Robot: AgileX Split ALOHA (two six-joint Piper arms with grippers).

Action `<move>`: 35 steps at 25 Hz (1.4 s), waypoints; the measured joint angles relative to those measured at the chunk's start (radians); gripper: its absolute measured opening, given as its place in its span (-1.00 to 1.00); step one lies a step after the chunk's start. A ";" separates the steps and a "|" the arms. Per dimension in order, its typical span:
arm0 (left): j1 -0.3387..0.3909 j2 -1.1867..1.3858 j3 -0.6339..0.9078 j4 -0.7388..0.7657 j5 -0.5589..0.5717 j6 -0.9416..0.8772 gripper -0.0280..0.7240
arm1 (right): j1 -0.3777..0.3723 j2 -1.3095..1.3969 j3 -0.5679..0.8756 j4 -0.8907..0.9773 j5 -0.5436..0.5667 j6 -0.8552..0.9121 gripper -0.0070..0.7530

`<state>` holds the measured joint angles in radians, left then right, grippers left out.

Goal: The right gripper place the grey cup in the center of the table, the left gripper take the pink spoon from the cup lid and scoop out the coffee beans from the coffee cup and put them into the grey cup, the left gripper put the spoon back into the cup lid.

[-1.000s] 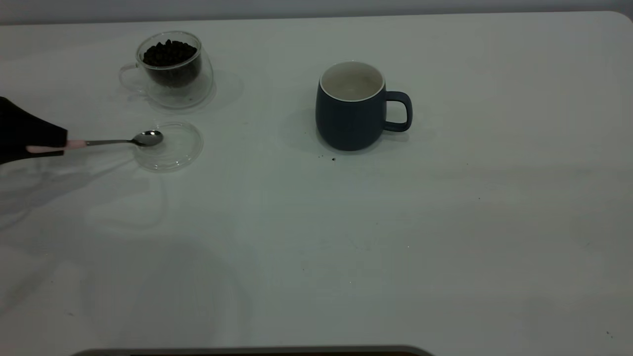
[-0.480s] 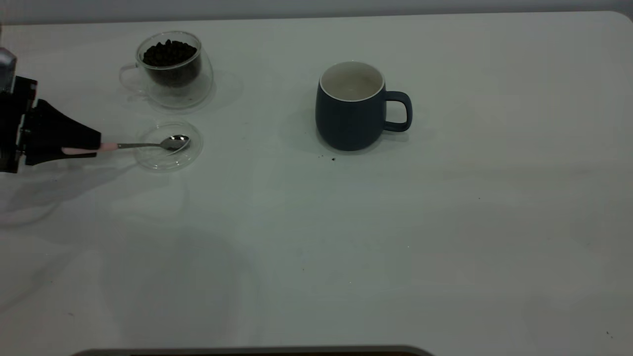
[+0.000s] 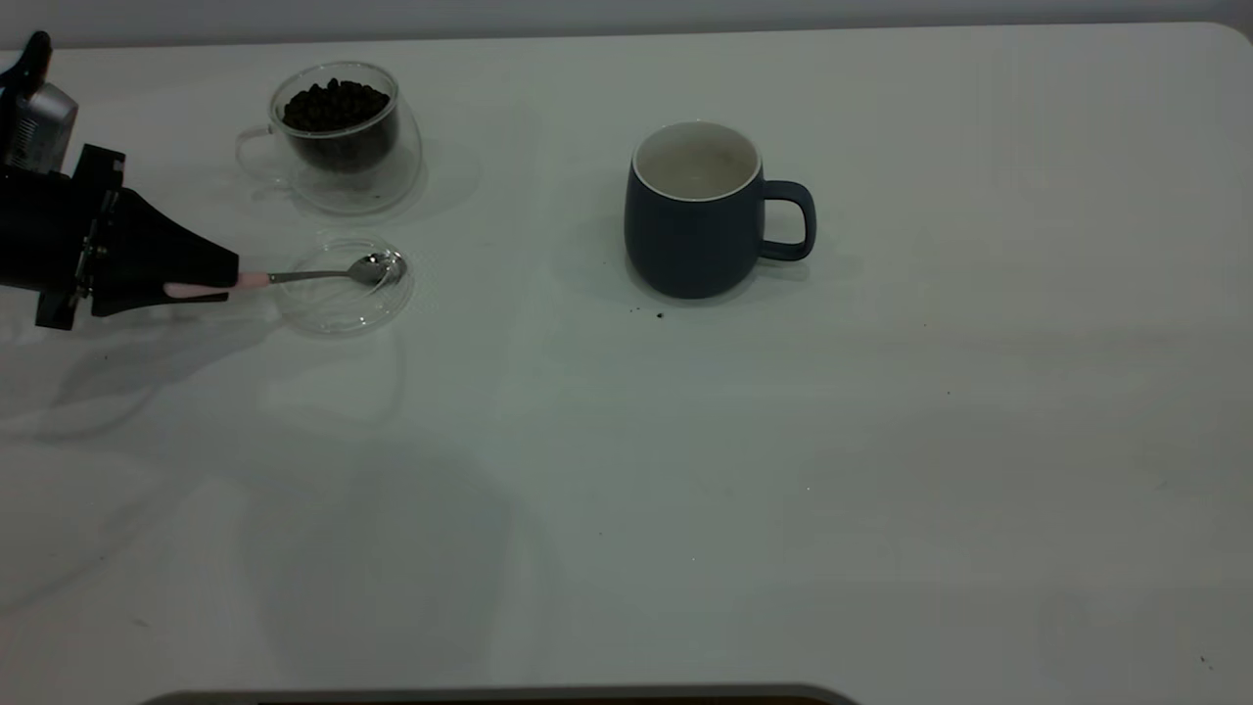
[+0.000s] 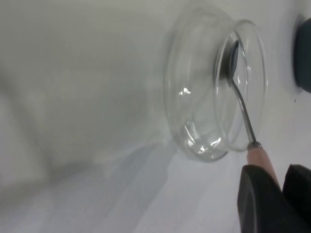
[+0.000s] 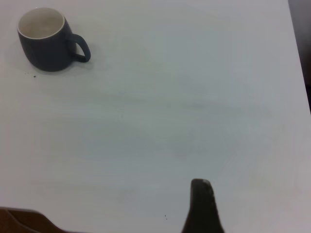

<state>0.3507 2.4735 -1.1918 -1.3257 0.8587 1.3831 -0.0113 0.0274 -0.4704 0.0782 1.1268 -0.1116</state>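
Note:
My left gripper [image 3: 223, 279] is at the table's left side, shut on the pale pink handle of the pink spoon [image 3: 323, 275]. The spoon lies level, its metal bowl over the far right rim of the clear cup lid [image 3: 338, 309]. In the left wrist view the spoon [image 4: 241, 109] reaches over the lid [image 4: 194, 97] from the gripper [image 4: 277, 177]. Behind the lid stands the glass coffee cup [image 3: 343, 186], holding coffee beans [image 3: 336, 106]. The grey cup [image 3: 695, 240] stands upright near the table's middle, handle to the right. My right gripper [image 5: 201, 188] is far from the grey cup [image 5: 46, 51].
The white table [image 3: 783, 470] stretches bare to the front and right. A few dark specks [image 3: 658, 315] lie just in front of the grey cup. The table's right edge [image 5: 299, 63] shows in the right wrist view.
My left gripper has moved right with the spoon. The spoon's bowl has travelled from the lid's left rim across to its right rim. The cups have not moved.

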 joint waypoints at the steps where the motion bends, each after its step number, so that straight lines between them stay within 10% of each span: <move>1: 0.000 0.000 0.000 0.000 0.000 0.000 -0.60 | 0.000 0.000 0.000 0.000 0.000 0.000 0.57; 16: 0.000 -0.003 0.000 0.002 -0.098 0.080 0.60 | 0.000 0.000 0.000 0.000 0.000 0.000 0.57; 24: -0.002 -0.240 0.000 0.116 -0.171 0.066 0.64 | 0.000 0.000 0.000 0.000 0.000 0.000 0.57; 35: -0.157 -0.715 0.006 0.662 -0.215 -0.597 0.64 | 0.000 0.000 0.000 0.000 0.000 0.000 0.57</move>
<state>0.1938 1.7584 -1.1855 -0.6642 0.6437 0.7860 -0.0113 0.0274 -0.4704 0.0782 1.1268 -0.1116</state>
